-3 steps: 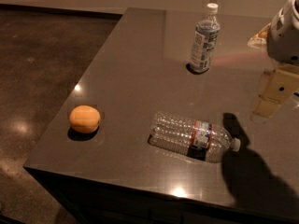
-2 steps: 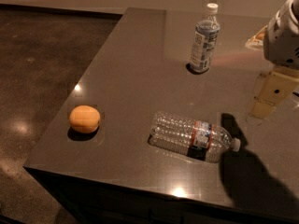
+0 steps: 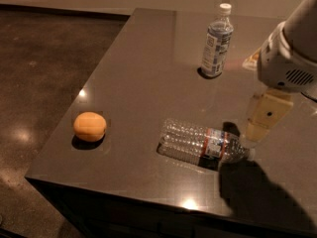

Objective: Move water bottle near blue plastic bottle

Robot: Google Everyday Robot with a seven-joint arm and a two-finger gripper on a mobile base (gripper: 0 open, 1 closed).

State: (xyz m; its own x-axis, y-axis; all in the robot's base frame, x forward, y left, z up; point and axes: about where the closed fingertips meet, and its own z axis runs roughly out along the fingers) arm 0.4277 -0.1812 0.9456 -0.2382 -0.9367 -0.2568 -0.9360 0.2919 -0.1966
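Note:
The water bottle (image 3: 203, 144) is clear and ribbed with a red-and-dark label band. It lies on its side near the front of the dark table (image 3: 148, 73), its white cap pointing right. The blue plastic bottle (image 3: 216, 41) stands upright at the back of the table, with a white label and white cap. My gripper (image 3: 258, 129) hangs from the white arm (image 3: 290, 53) at the right, just above and right of the water bottle's cap end and not touching it.
An orange (image 3: 89, 126) sits near the table's left edge. The table's front edge and left edge drop to a dark speckled floor (image 3: 44, 68). The arm's shadow falls on the table's front right.
My gripper has moved left and down, closer to the water bottle's cap end. Both bottles and the orange have not moved.

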